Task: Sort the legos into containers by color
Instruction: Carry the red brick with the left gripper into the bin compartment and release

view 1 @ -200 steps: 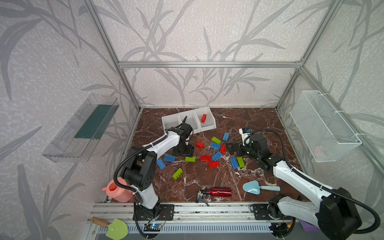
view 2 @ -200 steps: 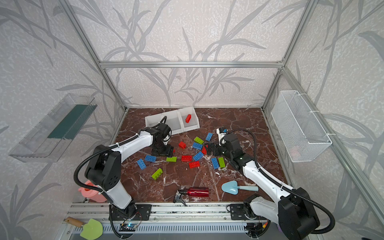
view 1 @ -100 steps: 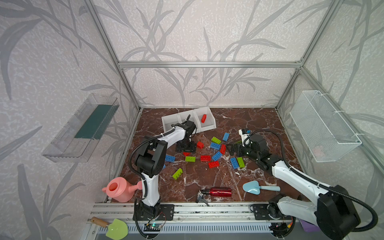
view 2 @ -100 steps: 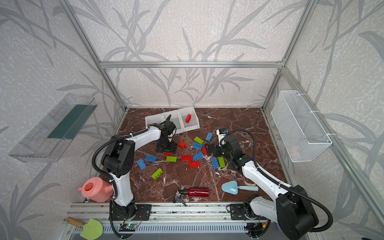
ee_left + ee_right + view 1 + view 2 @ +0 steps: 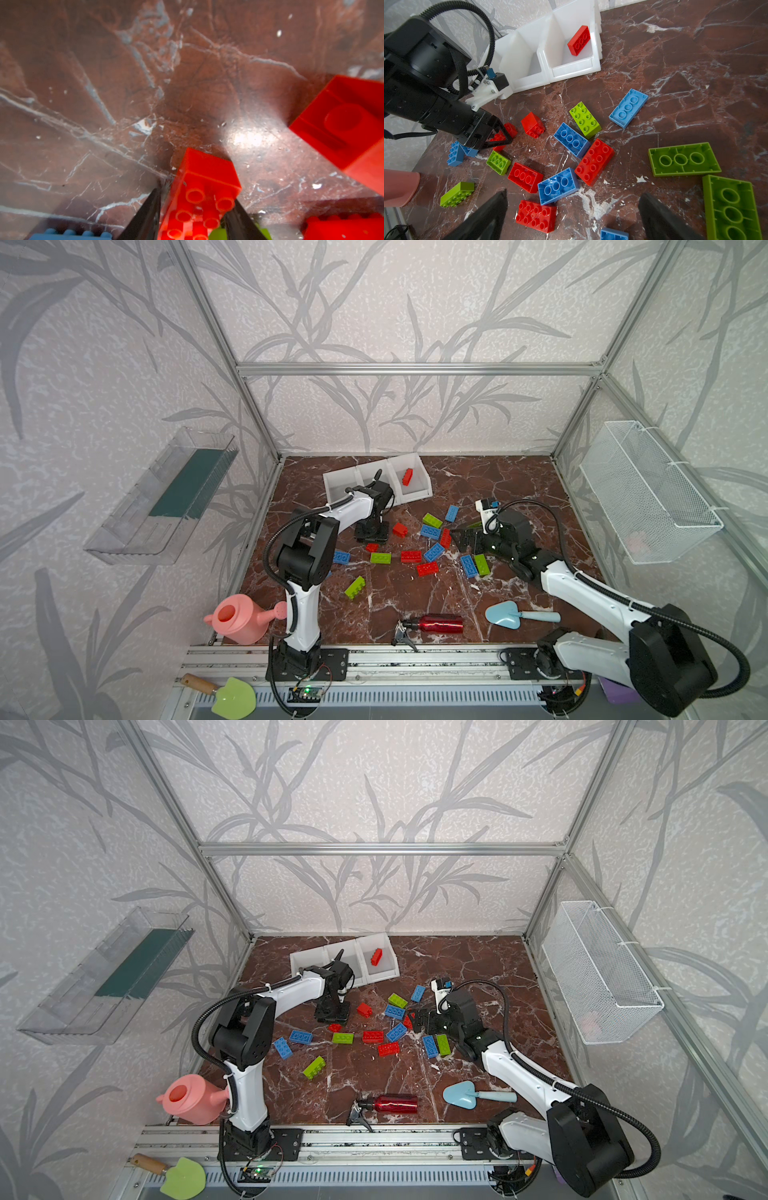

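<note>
Red, blue and lime green legos lie scattered on the brown marble floor in both top views, such as a blue lego [image 5: 430, 532] and a green lego [image 5: 314, 1067]. The white containers [image 5: 334, 489] stand at the back; the rightmost holds one red lego [image 5: 407, 477] [image 5: 579, 40]. My left gripper [image 5: 372, 536] [image 5: 196, 195] points down in front of the containers, closing on a small red lego [image 5: 207, 166] [image 5: 500, 138] low at the floor. My right gripper [image 5: 459, 541] [image 5: 571, 218] hovers open over the pile, above a red lego [image 5: 536, 216], holding nothing.
A pink watering can [image 5: 239, 620], a red bottle [image 5: 436, 623] and a blue trowel [image 5: 507, 614] lie near the front rail. A wire basket [image 5: 648, 493] hangs on the right wall and a clear tray [image 5: 166, 497] on the left wall.
My left gripper shifted slightly right and its jaws are closing on the small red lego. The left arm's base link has swung round. The right arm has stayed put.
</note>
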### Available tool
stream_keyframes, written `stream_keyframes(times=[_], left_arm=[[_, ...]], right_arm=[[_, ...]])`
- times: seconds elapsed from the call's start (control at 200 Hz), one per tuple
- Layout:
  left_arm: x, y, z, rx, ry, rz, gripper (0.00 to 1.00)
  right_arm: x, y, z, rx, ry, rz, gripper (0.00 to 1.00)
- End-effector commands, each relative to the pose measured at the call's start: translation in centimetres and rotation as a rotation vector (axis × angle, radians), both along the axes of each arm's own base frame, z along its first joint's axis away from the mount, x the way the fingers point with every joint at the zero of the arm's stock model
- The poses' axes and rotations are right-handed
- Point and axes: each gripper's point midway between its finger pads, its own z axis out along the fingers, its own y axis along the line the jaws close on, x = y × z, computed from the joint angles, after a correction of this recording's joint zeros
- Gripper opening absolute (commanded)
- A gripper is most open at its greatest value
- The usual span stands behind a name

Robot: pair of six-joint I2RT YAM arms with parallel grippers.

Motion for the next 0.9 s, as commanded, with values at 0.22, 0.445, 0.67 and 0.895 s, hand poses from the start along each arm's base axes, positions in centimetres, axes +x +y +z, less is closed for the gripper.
stream_keyframes(times=[0.22,0.445,0.67,0.895], left_arm=[[0.2,-0.1,1.0,0.002,-0.016,0.008,0.31],[1.2,-0.7,3.5,-0.033,-0.079,0.019,0.29],[4.6,-2.8,9.2,-0.121,-0.196,0.013,0.29],[8.7,-5.3,14.5,-0.212,-0.305,-0.007,0.30]], right_arm=[[0.1,0.1,0.3,0.020,-0.006,0.002,0.99],[-0.2,0.2,0.6,0.026,-0.005,0.011,0.99],[-0.7,0.3,0.7,0.038,0.009,0.023,0.99],[-1.7,0.0,0.7,0.016,0.034,0.034,0.99]])
